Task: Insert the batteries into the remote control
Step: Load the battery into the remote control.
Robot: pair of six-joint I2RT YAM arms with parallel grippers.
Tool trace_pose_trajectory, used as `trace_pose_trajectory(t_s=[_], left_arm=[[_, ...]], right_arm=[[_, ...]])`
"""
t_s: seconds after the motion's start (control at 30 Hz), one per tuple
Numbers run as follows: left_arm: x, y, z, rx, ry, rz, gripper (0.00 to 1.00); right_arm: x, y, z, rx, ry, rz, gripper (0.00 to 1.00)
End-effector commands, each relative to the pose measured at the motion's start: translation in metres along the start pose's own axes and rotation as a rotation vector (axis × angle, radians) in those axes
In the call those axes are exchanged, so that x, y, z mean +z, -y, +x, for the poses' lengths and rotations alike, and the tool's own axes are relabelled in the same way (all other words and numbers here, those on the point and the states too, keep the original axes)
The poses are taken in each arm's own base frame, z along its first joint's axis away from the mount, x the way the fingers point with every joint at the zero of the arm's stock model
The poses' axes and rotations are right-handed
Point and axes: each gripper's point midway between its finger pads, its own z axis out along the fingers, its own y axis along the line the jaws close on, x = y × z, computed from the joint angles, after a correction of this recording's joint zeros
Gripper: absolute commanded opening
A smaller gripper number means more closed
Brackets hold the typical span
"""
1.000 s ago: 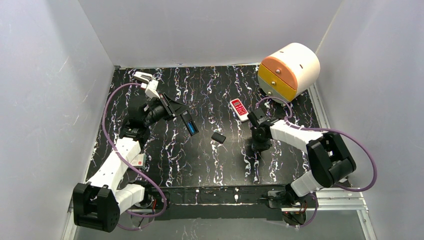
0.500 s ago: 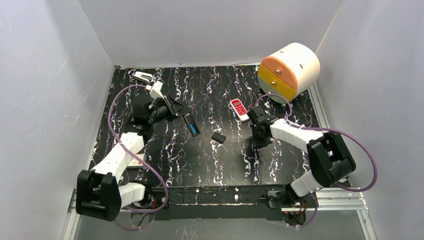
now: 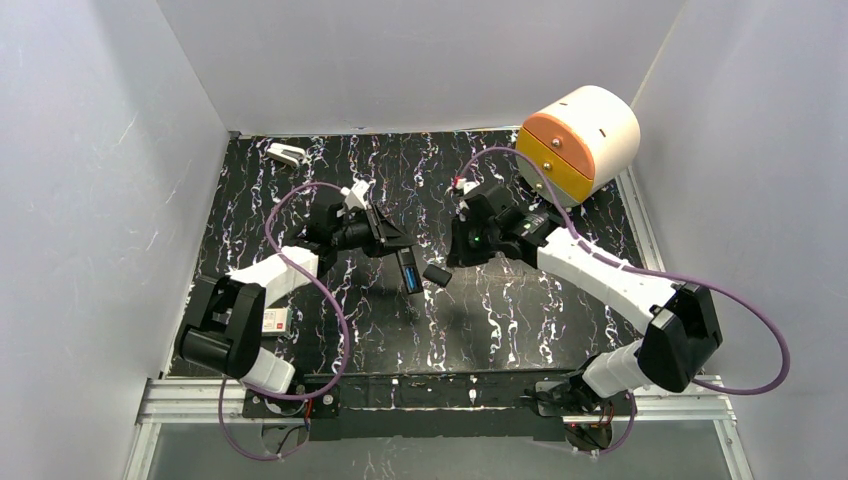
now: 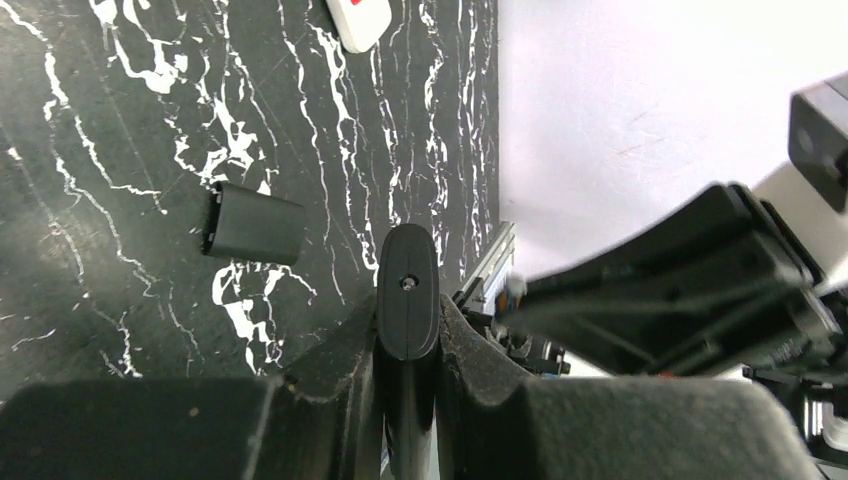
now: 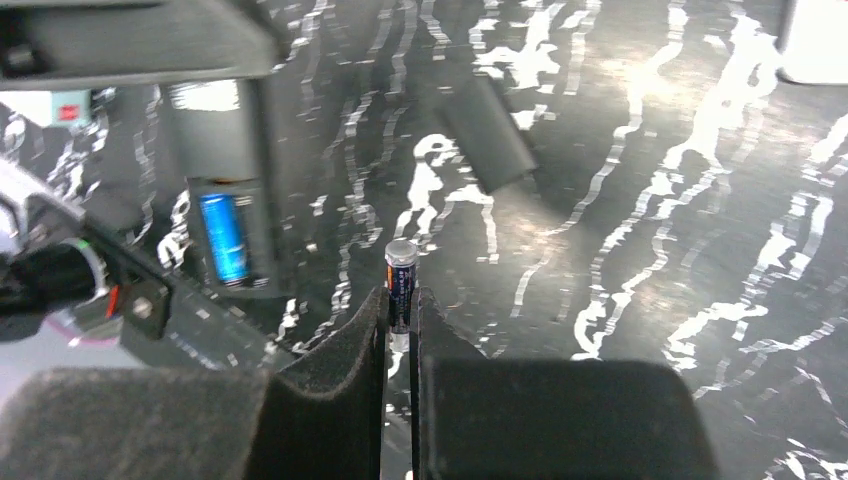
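Right wrist view gives you the best look at the one container that matters. The battery slot [image 5: 256, 262] in the back of the black remote [image 5: 215, 130] is open, and one blue battery [image 5: 224, 238] is sitting in it. Your right hand [image 5: 402, 300] is pinched narrow on a second battery [image 5: 400, 272], dark with a silver cap. It stands upright between the fingers, up off the tabletop [image 5: 650, 250], near the remote but not touching it.

Left wrist view only gives you the other side of that remote. Your left hand [image 4: 407, 322] is clamped tight on it, and all you see is a plain black end with a small screw, since the slot faces away from that camera. It does show the loose black cover [image 4: 255, 224] lying flat on the tabletop, plus the corner of a white remote [image 4: 358, 15] at the top edge.

Top view adds the rounded drawer box [image 3: 578, 140] in the far right corner, with orange and yellow fronts. Can't tell what's inside it.
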Motion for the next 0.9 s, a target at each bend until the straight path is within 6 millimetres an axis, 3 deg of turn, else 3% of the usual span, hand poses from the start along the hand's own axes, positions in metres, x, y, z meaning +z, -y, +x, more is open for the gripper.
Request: trace_pose_trajectory(t_s=[0.0,0.37,0.6,0.87], left_arm=[[0.001,0.030,-0.003,0.045,-0.004,0.115,0.00],[0.011,0.019,-0.001,0.064,0.053,0.101,0.00],[0.008,0.011,-0.002,0.083,0.092,0.076,0.00],[0.006,0.020,-0.003,0.082,0.093,0.099,0.00]], right_arm=[[-0.004,-0.045,-0.008,-0.002,-0.010,-0.138,0.10],[0.012,-0.078,0.001,-0.057,-0.073,-0.187,0.11],[0.015,-0.083,0.004,-0.076,-0.077,-0.169,0.11],[0.025,-0.078,0.017,-0.082,-0.136,-0.121,0.13]])
